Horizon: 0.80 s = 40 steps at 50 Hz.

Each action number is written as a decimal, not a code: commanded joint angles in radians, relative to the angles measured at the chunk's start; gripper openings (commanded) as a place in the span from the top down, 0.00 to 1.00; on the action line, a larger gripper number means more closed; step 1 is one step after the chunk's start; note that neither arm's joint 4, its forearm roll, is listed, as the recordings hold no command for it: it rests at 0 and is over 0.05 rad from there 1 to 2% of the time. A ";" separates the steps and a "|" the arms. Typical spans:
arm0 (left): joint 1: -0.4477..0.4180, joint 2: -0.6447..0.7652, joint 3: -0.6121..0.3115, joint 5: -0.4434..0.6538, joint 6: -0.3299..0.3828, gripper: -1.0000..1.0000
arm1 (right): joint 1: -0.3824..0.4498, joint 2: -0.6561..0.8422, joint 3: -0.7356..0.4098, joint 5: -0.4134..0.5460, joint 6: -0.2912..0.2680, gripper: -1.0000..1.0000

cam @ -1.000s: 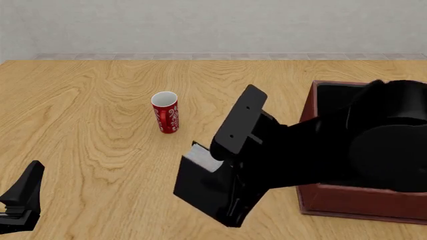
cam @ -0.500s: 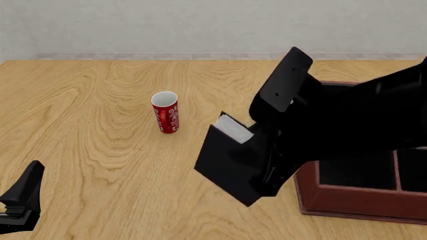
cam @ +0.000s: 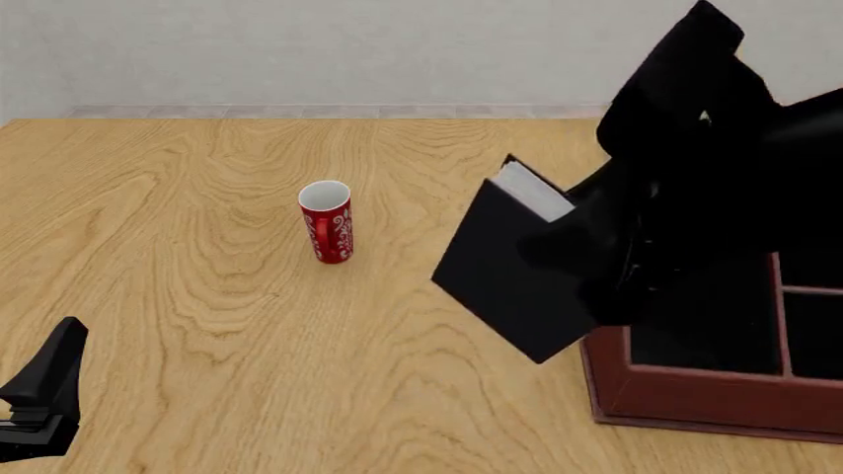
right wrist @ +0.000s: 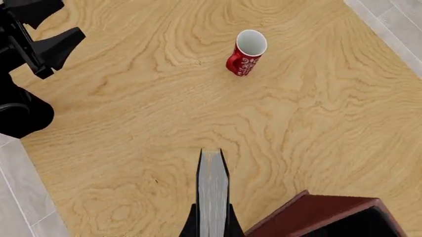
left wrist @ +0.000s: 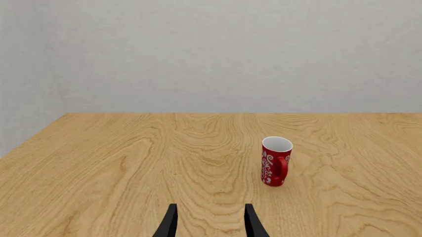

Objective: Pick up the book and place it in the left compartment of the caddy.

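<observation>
The black book (cam: 514,272) hangs tilted above the table, its white page edge (cam: 534,192) facing up. My right gripper (cam: 609,281) is shut on it from the caddy's side. In the right wrist view the book (right wrist: 212,190) stands edge-on between the fingers of the right gripper (right wrist: 212,224). Its lower corner overlaps the near left wall of the reddish-brown caddy (cam: 685,397). The left compartment (cam: 698,331) shows black behind the book, partly hidden by the arm. My left gripper (left wrist: 211,224) is open with nothing in it, low at the table's near left (cam: 39,390).
A red mug (cam: 327,221) with white pattern stands upright left of the book, also seen as the mug (left wrist: 275,161) and the mug (right wrist: 247,51). Smaller caddy sections (cam: 814,331) lie right of a divider. The left arm (right wrist: 29,37) shows in the right wrist view.
The right arm has raised the book up and to the right, from low over the table to beside and above the caddy's left wall. The left arm and mug have not moved.
</observation>
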<state>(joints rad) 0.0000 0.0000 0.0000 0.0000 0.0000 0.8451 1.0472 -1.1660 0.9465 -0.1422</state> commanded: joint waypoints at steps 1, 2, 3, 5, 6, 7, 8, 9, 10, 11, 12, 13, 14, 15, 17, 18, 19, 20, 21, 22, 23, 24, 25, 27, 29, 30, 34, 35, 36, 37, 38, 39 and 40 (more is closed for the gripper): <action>0.000 0.000 0.000 0.000 0.000 0.00 | -0.060 -0.050 -0.046 0.058 -0.015 1.00; 0.000 0.000 0.000 0.000 0.000 0.00 | -0.066 -0.054 -0.051 0.064 -0.015 1.00; 0.000 0.000 0.000 0.000 0.000 0.00 | -0.070 -0.057 -0.054 0.069 -0.019 1.00; 0.000 0.000 0.000 0.000 0.000 0.00 | -0.073 -0.060 -0.056 0.071 -0.024 1.00; 0.000 0.000 0.000 0.000 0.000 0.00 | -0.080 -0.062 -0.064 0.079 -0.025 1.00; 0.000 0.000 0.000 0.000 0.000 0.00 | -0.080 -0.062 -0.064 0.079 -0.025 1.00; 0.000 0.000 0.000 0.000 0.000 0.00 | -0.084 -0.065 -0.064 0.081 -0.030 1.00; 0.000 0.000 0.000 0.000 0.000 0.00 | -0.092 -0.068 -0.069 0.087 -0.027 1.00; 0.000 0.000 0.000 0.000 0.000 0.00 | -0.092 -0.070 -0.070 0.090 -0.030 1.00; 0.000 0.000 0.000 0.000 0.000 0.00 | -0.094 -0.072 -0.071 0.093 -0.033 1.00; 0.000 0.000 0.000 0.000 0.000 0.00 | -0.102 -0.077 -0.075 0.101 -0.035 1.00; 0.000 0.000 0.000 0.000 0.000 0.00 | -0.105 -0.079 -0.080 0.107 -0.035 1.00; 0.000 0.000 0.000 0.000 0.000 0.00 | -0.107 -0.082 -0.082 0.112 -0.038 1.00; 0.000 0.000 0.000 0.000 0.000 0.00 | -0.122 -0.091 -0.081 0.119 -0.043 1.00; 0.000 0.000 0.000 0.000 0.000 0.00 | -0.127 -0.095 -0.087 0.129 -0.045 1.00; 0.000 0.000 0.000 0.000 0.000 0.00 | -0.138 -0.102 -0.089 0.138 -0.051 1.00; 0.000 0.000 0.000 0.000 0.000 0.00 | -0.145 -0.106 -0.092 0.144 -0.053 1.00; 0.000 0.000 0.000 0.000 0.000 0.00 | -0.146 -0.108 -0.094 0.147 -0.052 1.00; 0.000 0.000 0.000 0.000 0.000 0.00 | -0.161 -0.118 -0.092 0.154 -0.062 1.00; 0.000 0.000 0.000 0.000 0.000 0.00 | -0.162 -0.119 -0.093 0.158 -0.060 1.00; 0.000 0.000 0.000 0.000 0.000 0.00 | -0.168 -0.124 -0.096 0.165 -0.062 1.00; 0.000 0.000 0.000 0.000 0.000 0.00 | -0.179 -0.133 -0.095 0.171 -0.071 1.00; 0.000 0.000 0.000 0.000 0.000 0.00 | -0.182 -0.135 -0.099 0.177 -0.067 1.00; 0.000 0.000 0.000 0.000 0.000 0.00 | -0.188 -0.139 -0.101 0.182 -0.072 1.00; 0.000 0.000 0.000 0.000 0.000 0.00 | -0.202 -0.148 -0.111 0.196 -0.076 1.00; 0.000 0.000 0.000 0.000 0.000 0.00 | -0.212 -0.155 -0.114 0.203 -0.081 1.00; 0.000 0.000 0.000 0.000 0.000 0.00 | -0.238 -0.177 -0.115 0.221 -0.086 1.00; 0.000 0.000 0.000 0.000 0.000 0.00 | -0.240 -0.179 -0.116 0.223 -0.085 1.00; 0.000 0.000 0.000 0.000 0.000 0.00 | -0.250 -0.187 -0.114 0.226 -0.088 1.00; 0.000 0.000 0.000 0.000 0.000 0.00 | -0.254 -0.190 -0.116 0.228 -0.086 1.00; 0.000 0.000 0.000 0.000 0.000 0.00 | -0.255 -0.191 -0.118 0.230 -0.081 1.00; 0.000 0.000 0.000 0.000 0.000 0.00 | -0.265 -0.199 -0.113 0.232 -0.089 1.00; 0.000 0.000 0.000 0.000 0.000 0.00 | -0.270 -0.203 -0.110 0.232 -0.087 1.00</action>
<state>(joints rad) 0.0000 0.0000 0.0000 0.0000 0.0000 0.6303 0.8904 -1.2640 1.1471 -0.2364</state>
